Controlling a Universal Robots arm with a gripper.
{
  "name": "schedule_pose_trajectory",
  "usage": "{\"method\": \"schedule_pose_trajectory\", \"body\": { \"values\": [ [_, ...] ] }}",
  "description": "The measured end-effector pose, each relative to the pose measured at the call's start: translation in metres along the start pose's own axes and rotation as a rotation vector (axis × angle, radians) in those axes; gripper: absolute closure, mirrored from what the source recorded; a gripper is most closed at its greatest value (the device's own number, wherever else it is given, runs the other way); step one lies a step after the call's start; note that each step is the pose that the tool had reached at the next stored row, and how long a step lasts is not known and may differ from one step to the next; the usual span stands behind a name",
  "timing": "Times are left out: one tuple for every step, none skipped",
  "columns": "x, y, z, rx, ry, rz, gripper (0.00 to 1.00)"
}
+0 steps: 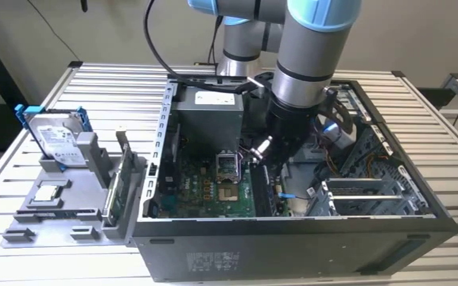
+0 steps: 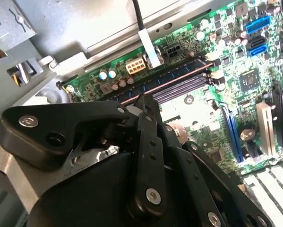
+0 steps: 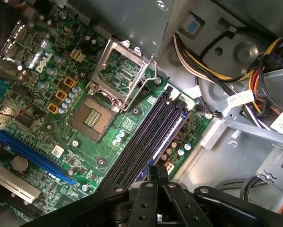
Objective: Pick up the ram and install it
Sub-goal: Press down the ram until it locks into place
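My black gripper (image 2: 142, 105) sits low inside the open grey computer case (image 1: 293, 250), just above the row of long dark memory slots (image 3: 146, 137) on the green motherboard (image 3: 61, 118). Its fingers look pinched together on a thin edge, probably the ram, the narrow dark green circuit stick (image 2: 165, 85), lying along 1 slot in the second wrist view. Whether it is fully seated I cannot tell.
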State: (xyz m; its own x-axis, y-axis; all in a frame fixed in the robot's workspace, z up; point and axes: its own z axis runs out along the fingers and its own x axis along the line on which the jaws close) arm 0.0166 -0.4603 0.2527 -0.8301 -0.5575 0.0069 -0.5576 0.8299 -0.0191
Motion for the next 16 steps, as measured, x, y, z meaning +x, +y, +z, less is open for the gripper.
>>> {"method": "schedule_pose_trajectory", "body": {
  "values": [
    [0.0, 0.0, 0.0, 0.0001, -0.0003, -0.014, 0.89],
    [0.0, 0.0, 0.0, 0.0002, -0.0005, -0.028, 0.89],
    [0.0, 0.0, 0.0, 0.0003, -0.0008, -0.042, 0.89],
    [0.0, 0.0, 0.0, 0.0004, -0.001, -0.056, 0.89],
    [0.0, 0.0, 0.0, 0.0005, -0.0014, -0.072, 0.89],
    [0.0, 0.0, 0.0, 0.0006, -0.0017, -0.088, 0.89],
    [0.0, 0.0, 0.0, 0.0007, -0.002, -0.103, 0.89],
    [0.0, 0.0, 0.0, 0.0008, -0.0023, -0.12, 0.89],
    [0.0, 0.0, 0.0, 0.001, -0.0025, -0.136, 0.89],
    [0.0, 0.0, 0.0, 0.0011, -0.0029, -0.153, 0.89],
    [0.0, 0.0, -0.0001, 0.0013, -0.0032, -0.171, 0.89],
    [0.0, 0.0, 0.0, 0.0014, -0.0036, -0.189, 0.89],
    [0.0, 0.0, -0.0001, 0.0014, -0.0039, -0.206, 0.89],
    [0.0, 0.0, -0.0001, 0.0015, -0.0042, -0.22, 0.89],
    [0.0, 0.0, -0.0001, 0.0016, -0.0045, -0.234, 0.89],
    [0.0, 0.0, -0.0001, 0.0017, -0.0048, -0.251, 0.89]
  ]
}}
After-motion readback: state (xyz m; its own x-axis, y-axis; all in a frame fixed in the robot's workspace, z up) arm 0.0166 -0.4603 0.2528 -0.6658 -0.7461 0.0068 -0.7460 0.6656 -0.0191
